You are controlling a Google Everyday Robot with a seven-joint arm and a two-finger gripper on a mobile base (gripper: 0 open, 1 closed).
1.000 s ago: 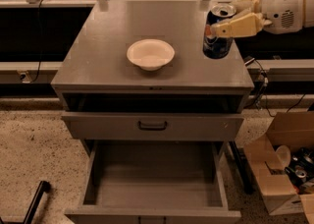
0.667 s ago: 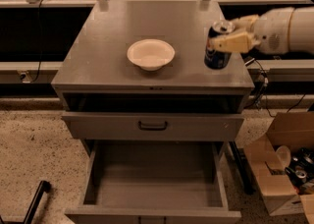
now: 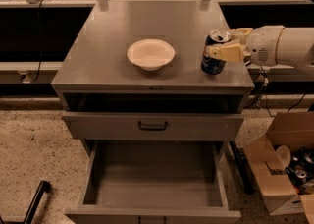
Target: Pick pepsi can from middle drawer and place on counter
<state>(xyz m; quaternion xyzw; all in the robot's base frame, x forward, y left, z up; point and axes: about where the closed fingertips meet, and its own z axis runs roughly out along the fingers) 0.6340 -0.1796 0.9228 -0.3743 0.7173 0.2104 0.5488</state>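
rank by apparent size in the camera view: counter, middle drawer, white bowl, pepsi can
1. counter
2. middle drawer, pulled open and nearer the camera, so its margin behind the counter is unsure
3. white bowl
4. pepsi can, gripped by the gripper near the counter's right front edge

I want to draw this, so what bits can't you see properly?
Camera view:
- pepsi can label, partly covered by the gripper near the counter's right front corner.
- The robot arm, cut off by the right edge.
- Front of the middle drawer, cut off by the bottom edge.
- Inside the cardboard box, dim and cut off at the right.
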